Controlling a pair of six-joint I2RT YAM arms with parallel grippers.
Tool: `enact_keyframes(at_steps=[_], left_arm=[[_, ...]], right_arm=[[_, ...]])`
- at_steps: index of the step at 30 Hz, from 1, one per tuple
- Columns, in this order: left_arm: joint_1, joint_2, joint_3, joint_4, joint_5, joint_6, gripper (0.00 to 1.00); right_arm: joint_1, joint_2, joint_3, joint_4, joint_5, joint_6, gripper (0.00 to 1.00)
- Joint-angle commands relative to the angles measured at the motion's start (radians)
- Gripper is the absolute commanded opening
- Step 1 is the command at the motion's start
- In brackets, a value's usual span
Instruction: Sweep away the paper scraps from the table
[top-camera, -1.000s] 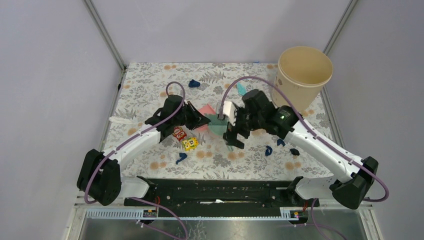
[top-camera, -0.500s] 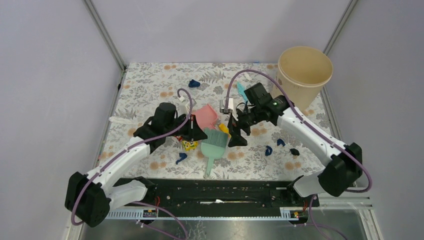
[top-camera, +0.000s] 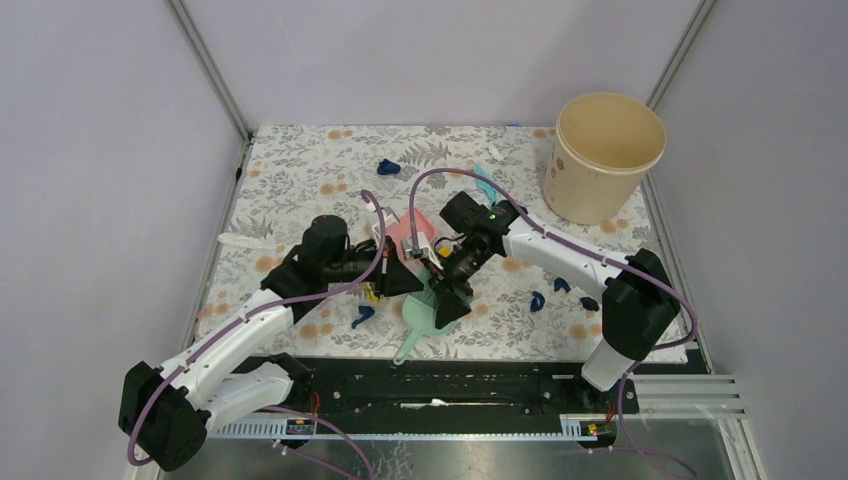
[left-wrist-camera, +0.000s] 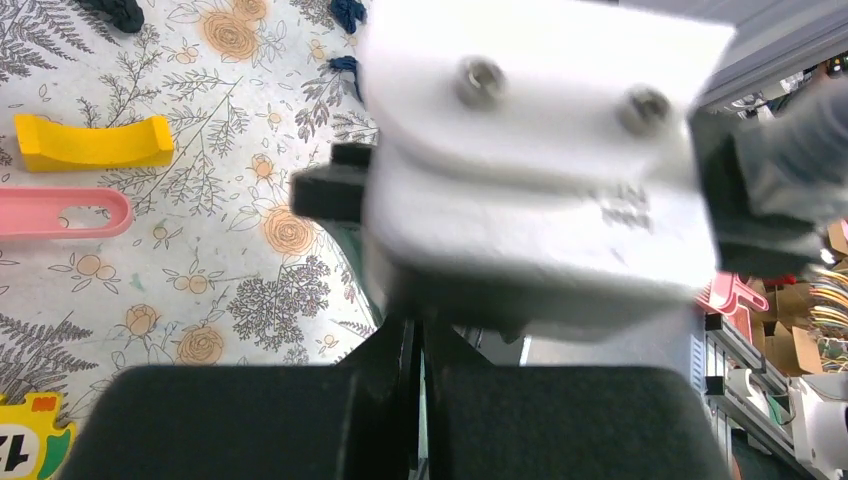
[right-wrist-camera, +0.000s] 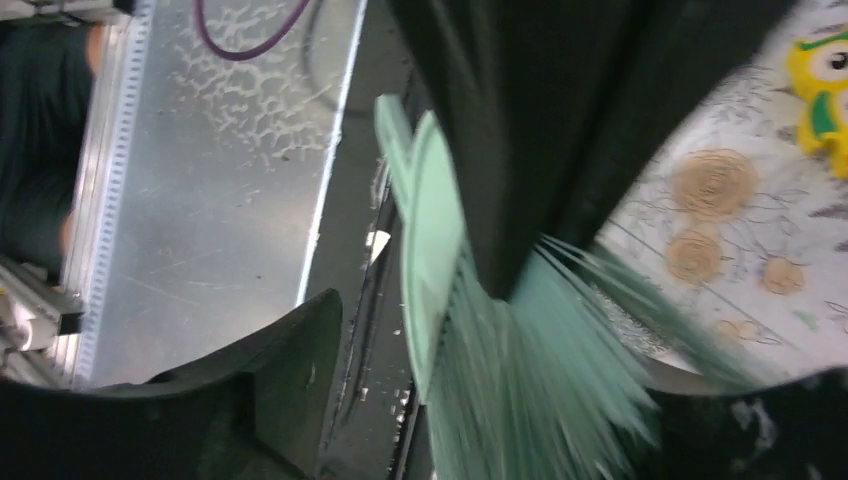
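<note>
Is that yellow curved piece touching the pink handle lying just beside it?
Apart. The left wrist view shows a strip of bare table between the yellow curved piece and the pink handle.

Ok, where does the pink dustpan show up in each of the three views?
Top external: the pink dustpan lies mid-table, just left of centre, partly hidden.
Left wrist: only its slotted handle shows, flat on the cloth at the left edge.
Right wrist: not in it.
Shared landmark: the table, whose cloth of grey ferns and orange flowers appears in all three views.
</note>
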Motion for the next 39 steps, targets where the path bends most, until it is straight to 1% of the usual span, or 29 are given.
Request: enact_keyframes(at_steps=[1, 5, 6, 7, 8, 9, 10, 11, 13, 15, 17, 18, 19, 22, 25, 29, 31, 32, 34, 39], left_arm=[[0.001, -0.006, 0.009, 0.09, 0.0, 0.022, 0.0], [0.002, -0.055, -0.004, 0.102, -0.065, 0.023, 0.0], [0.001, -0.071, -0.006, 0.105, -0.082, 0.024, 0.0], [0.002, -0.085, -0.008, 0.108, -0.096, 0.026, 0.0], [0.002, -0.098, -0.009, 0.107, -0.112, 0.026, 0.05], [0.003, -0.11, -0.008, 0.105, -0.129, 0.026, 0.24], [0.003, -0.121, -0.009, 0.101, -0.149, 0.026, 0.41], [0.004, -0.132, -0.009, 0.092, -0.176, 0.024, 0.52], [0.003, -0.157, -0.018, 0.083, -0.257, 0.0, 0.66], [0.004, -0.189, -0.034, 0.087, -0.34, -0.038, 0.74], [0.003, -0.237, -0.077, 0.137, -0.388, -0.085, 0.79], [0.003, -0.282, -0.114, 0.187, -0.397, -0.115, 0.81], [0.003, -0.317, -0.156, 0.251, -0.399, -0.174, 0.82], [0.004, -0.386, -0.279, 0.434, -0.401, -0.304, 0.84], [0.003, -0.398, -0.361, 0.56, -0.371, -0.402, 0.82], [0.003, -0.386, -0.384, 0.601, -0.352, -0.45, 0.77], [0.004, -0.386, -0.388, 0.602, -0.35, -0.449, 0.72], [0.003, -0.387, -0.391, 0.606, -0.35, -0.45, 0.68], [0.004, -0.391, -0.397, 0.623, -0.352, -0.459, 0.61], [0.003, -0.398, -0.406, 0.651, -0.357, -0.472, 0.49]], right_arm=[[0.014, 0.014, 0.059, -0.039, -0.078, 0.02, 0.57], [-0.004, 0.015, 0.069, -0.038, -0.106, 0.046, 0.11], [-0.01, 0.016, 0.07, -0.038, -0.115, 0.052, 0.05], [-0.019, 0.018, 0.072, -0.038, -0.124, 0.061, 0.03], [-0.031, 0.019, 0.072, -0.038, -0.138, 0.067, 0.02], [-0.045, 0.021, 0.072, -0.037, -0.152, 0.074, 0.0], [-0.059, 0.021, 0.073, -0.037, -0.166, 0.08, 0.0], [-0.076, 0.02, 0.073, -0.037, -0.182, 0.086, 0.0], [-0.121, 0.013, 0.076, -0.035, -0.219, 0.097, 0.0], [-0.164, 0.0, 0.079, -0.029, -0.275, 0.117, 0.0], [-0.21, -0.018, 0.074, 0.005, -0.337, 0.173, 0.0], [-0.232, -0.03, 0.066, 0.046, -0.366, 0.22, 0.0], [-0.252, -0.043, 0.047, 0.129, -0.385, 0.322, 0.0], [-0.289, -0.09, -0.025, 0.375, -0.39, 0.599, 0.0], [-0.301, -0.136, -0.085, 0.556, -0.364, 0.786, 0.0], [-0.324, -0.18, -0.163, 0.788, -0.369, 0.985, 0.0], [-0.338, -0.192, -0.182, 0.863, -0.373, 1.038, 0.0], [-0.343, -0.195, -0.185, 0.875, -0.373, 1.047, 0.0], [-0.347, -0.202, -0.192, 0.878, -0.367, 1.048, 0.0], [-0.35, -0.217, -0.225, 0.894, -0.339, 1.046, 0.0]])
